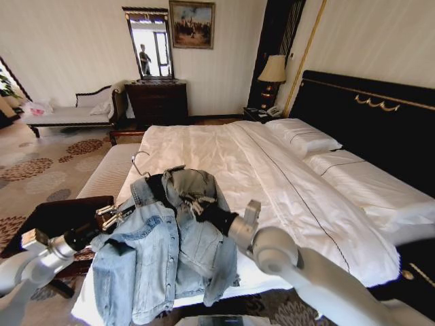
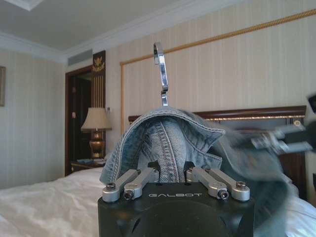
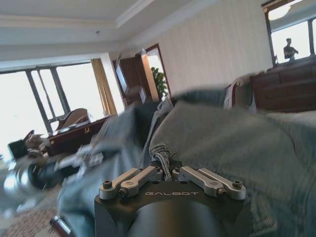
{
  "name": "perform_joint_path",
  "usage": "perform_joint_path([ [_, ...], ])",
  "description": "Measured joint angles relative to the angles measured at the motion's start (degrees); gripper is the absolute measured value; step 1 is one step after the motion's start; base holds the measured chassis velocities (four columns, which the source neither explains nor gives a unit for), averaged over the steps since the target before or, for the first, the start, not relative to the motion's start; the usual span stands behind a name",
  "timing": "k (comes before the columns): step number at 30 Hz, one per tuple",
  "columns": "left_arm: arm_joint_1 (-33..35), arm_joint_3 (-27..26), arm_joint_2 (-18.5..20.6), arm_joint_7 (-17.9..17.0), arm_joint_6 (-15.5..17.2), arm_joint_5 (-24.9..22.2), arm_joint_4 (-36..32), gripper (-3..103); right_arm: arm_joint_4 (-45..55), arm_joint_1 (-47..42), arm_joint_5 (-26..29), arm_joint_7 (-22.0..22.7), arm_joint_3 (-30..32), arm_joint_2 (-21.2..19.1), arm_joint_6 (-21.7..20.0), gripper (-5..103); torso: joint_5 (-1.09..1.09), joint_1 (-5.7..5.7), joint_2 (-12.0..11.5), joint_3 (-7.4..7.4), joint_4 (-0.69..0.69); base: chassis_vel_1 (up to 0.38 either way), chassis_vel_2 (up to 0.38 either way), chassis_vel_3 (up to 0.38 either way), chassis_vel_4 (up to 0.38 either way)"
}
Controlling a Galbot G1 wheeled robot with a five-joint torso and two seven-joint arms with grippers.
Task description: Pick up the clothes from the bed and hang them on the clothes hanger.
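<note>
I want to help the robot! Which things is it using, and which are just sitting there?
Using: denim jacket, hanger hook, bed, left gripper, right gripper, both gripping the jacket.
Just there: lamp, dresser, painting, pillows.

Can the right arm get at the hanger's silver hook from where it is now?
Probably not freely. The right gripper is shut on the jacket near the collar. The hook sticks out past the collar over the bed, uncovered, but those jaws are occupied.

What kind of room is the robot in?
Probably a hotel bedroom. There is a very wide bed with white pillows, a lamp on a bedside table, and a framed painting on the wall.
</note>
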Motion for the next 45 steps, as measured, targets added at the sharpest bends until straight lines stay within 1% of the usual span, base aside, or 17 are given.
perform_joint_path([
  [3, -1.25, 0.08, 0.84, -1.05, 0.26, -1.09, -0.07, 18, -0.09, -2.97, -2.5, -1.01, -0.55, -0.01, 0.04, 4, 0.0, 0.0, 0.0, 0.0, -0.01, 0.0, 0.0, 0.0, 0.0],
  [10, -2.37, -0.76, 2.11, -2.45, 0.46, -2.86, -0.06, 18, -0.63, -4.58, -4.23, -2.12, -1.01, 0.47, 0.18, 4, 0.0, 0.0, 0.0, 0.0, 0.01, 0.0, 0.0, 0.0, 0.0],
  [13, -2.83, -1.53, 2.58, -3.32, 0.45, -3.88, 0.04, 12, -1.18, -4.77, -4.91, -2.82, -1.9, 0.64, 0.12, 4, 0.0, 0.0, 0.0, 0.0, 0.01, 0.0, 0.0, 0.0, 0.0],
  [14, -2.83, -1.53, 2.58, -3.32, 0.45, -3.88, 0.04, 12, -1.18, -4.77, -4.91, -2.82, -1.9, 0.64, 0.12, 4, 0.0, 0.0, 0.0, 0.0, 0.01, 0.0, 0.0, 0.0, 0.0],
  [15, -2.91, -1.73, 2.72, -3.39, 0.45, -4.1, -0.02, 6, -1.45, -4.8, -5.17, -3.01, -2.01, 0.71, 0.11, 4, 0.0, 0.0, 0.0, 0.0, 0.01, 0.0, 0.0, 0.0, 0.0],
  [17, -3.11, -2.41, 3.28, -3.58, 0.45, -4.79, -0.29, 1, -2.22, -5.04, -6.18, -3.43, -2.19, 1.02, 0.11, 4, 0.0, 0.0, 0.0, 0.0, 0.01, 0.0, 0.0, 0.0, 0.0],
  [20, -3.13, -3.06, 3.9, -3.62, 0.45, -5.2, -0.51, 0, -2.87, -5.7, -8.07, -3.79, -2.47, 1.51, 0.17, 4, 0.0, 0.01, 0.0, 0.0, 0.0, 0.0, 0.0, 0.0, 0.0],
  [26, -2.23, -2.73, 3.42, -3.3, 0.06, -4.07, -0.35, 0, -3.24, -5.53, -8.84, -3.71, -2.52, 1.72, 0.48, 4, 0.01, 0.0, 0.0, 0.0, 0.01, 0.0, 0.0, 0.0, 0.0],
  [29, -1.18, -2.25, 1.86, -2.71, -0.3, -2.44, 0.05, 0, -3.44, -5.62, -8.87, -3.64, -2.34, 1.62, 0.55, 4, 0.01, 0.01, 0.0, 0.0, 0.01, 0.0, 0.0, 0.0, 0.0],
  [30, -0.29, -2.22, 0.34, -2.18, -0.65, -1.59, 0.31, 0, -3.66, -6.23, -9.19, -3.68, -2.32, 1.53, 0.57, 4, 0.02, 0.01, 0.0, 0.0, -0.01, 0.0, 0.0, 0.0, 0.0],
  [31, -0.29, -2.22, 0.34, -2.18, -0.65, -1.59, 0.31, 0, -3.66, -6.23, -9.19, -3.68, -2.32, 1.53, 0.57, 4, 0.02, 0.01, 0.0, 0.0, -0.01, 0.0, 0.0, 0.0, 0.0],
  [34, 1.93, -1.9, -3.45, -0.53, -1.83, 0.38, 2.04, 0, -4.8, -7.92, -10.79, -4.01, -2.9, 1.42, 0.68, 4, 0.02, 0.01, 0.0, 0.0, 0.0, 0.0, 0.0, 0.0, 0.0],
  [36, 2.91, -0.64, -6.41, 0.96, -3.18, 2.24, 5.31, 0, -6.43, -8.9, -12.28, -4.41, -4.07, 1.33, 0.7, 4, 0.0, 0.0, 0.0, -0.01, 0.03, 0.0, 0.0, 0.0, 0.0],
  [39, 2.57, 0.37, -7.57, 1.33, -3.62, 2.65, 7.18, 0, -7.77, -8.87, -12.71, -4.43, -5.05, 1.37, 0.59, 4, 0.0, -0.01, 0.0, -0.01, 0.03, 0.0, 0.0, 0.0, 0.0],
  [42, -0.06, 3.08, -10.02, 1.69, -4.5, 4.13, 12.57, 0, -12.29, -6.95, -13.64, -4.21, -8.65, 2.18, 0.23, 4, 0.0, 0.0, 0.0, -0.01, 0.0, 0.0, 0.0, 0.0, 0.0],
  [43, -0.06, 3.08, -10.02, 1.69, -4.5, 4.13, 12.57, 0, -12.29, -6.95, -13.64, -4.21, -8.65, 2.18, 0.23, 4, 0.0, 0.0, 0.0, -0.01, 0.0, 0.0, 0.0, 0.0, 0.0],
  [45, -1.28, 4.15, -11.16, 2.15, -4.95, 4.96, 15.81, 0, -15.79, -5.52, -14.04, -3.69, -10.83, 3.2, -0.09, 4, 0.0, 0.01, 0.0, 0.0, 0.0, 0.0, 0.0, 0.0, 0.0],
])
